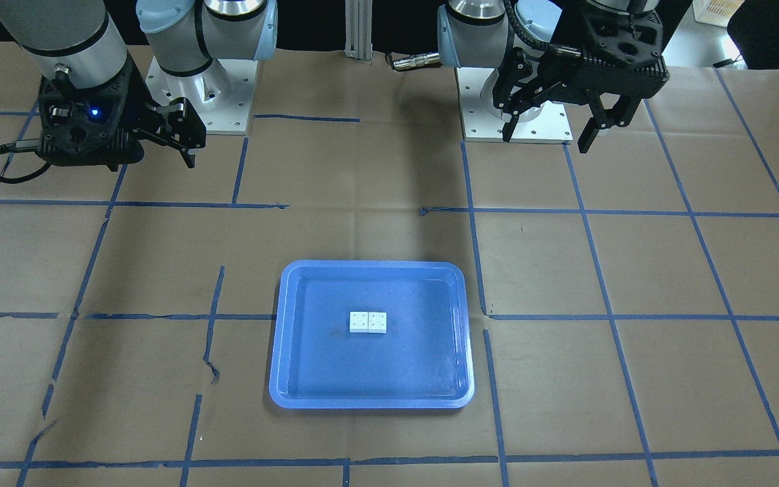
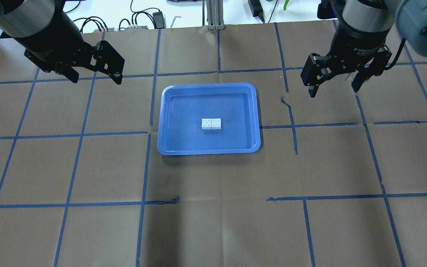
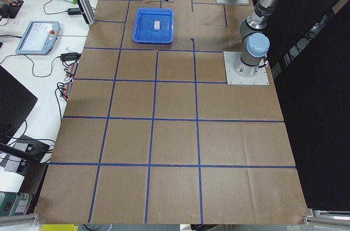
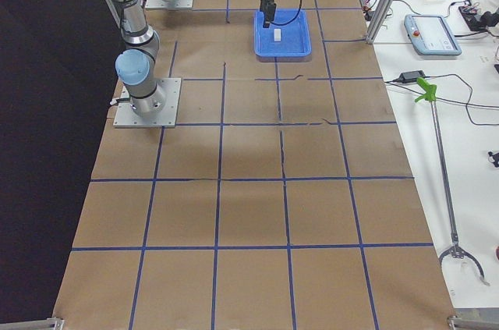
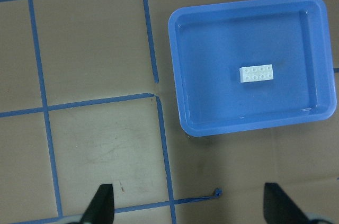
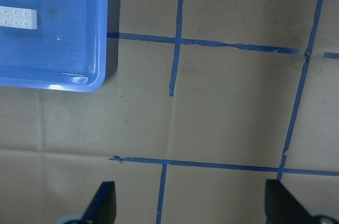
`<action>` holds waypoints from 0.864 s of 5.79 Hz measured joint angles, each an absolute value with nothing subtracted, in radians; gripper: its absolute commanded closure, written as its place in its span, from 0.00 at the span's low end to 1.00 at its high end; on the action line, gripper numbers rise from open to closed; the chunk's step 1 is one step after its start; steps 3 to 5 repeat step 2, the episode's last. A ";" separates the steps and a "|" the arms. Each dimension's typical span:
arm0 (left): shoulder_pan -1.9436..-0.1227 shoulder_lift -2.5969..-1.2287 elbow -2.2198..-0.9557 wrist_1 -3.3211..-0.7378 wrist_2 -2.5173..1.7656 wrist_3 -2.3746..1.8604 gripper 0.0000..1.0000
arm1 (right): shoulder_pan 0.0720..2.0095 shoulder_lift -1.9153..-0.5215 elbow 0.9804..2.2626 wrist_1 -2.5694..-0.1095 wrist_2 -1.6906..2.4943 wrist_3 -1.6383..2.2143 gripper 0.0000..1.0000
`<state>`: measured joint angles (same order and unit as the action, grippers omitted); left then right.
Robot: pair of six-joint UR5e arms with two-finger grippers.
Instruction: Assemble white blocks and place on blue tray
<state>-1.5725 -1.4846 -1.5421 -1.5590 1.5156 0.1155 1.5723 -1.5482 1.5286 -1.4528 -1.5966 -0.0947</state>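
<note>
Two studded white blocks (image 2: pixel 211 124), joined side by side, lie centred in the glossy, round-cornered blue tray (image 2: pixel 209 151), away from the desk's edges. The left gripper (image 2: pixel 95 78) and right gripper (image 2: pixel 334 91) hang spread wide and empty.

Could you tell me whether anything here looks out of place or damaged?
Only the blue tape is torn and wrinkled on the tray's right; the blocks lie square inside it.
</note>
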 measured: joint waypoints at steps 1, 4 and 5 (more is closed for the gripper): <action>-1.572 -1.484 -1.542 -1.559 1.516 0.116 0.01 | 1.574 -1.550 1.528 -1.452 -1.594 -0.094 0.00; -1.572 -1.484 -1.543 -1.558 1.516 0.116 0.01 | 1.575 -1.550 1.527 -1.453 -1.591 -0.094 0.00; -1.572 -1.484 -1.543 -1.558 1.516 0.116 0.01 | 1.575 -1.550 1.527 -1.453 -1.591 -0.094 0.00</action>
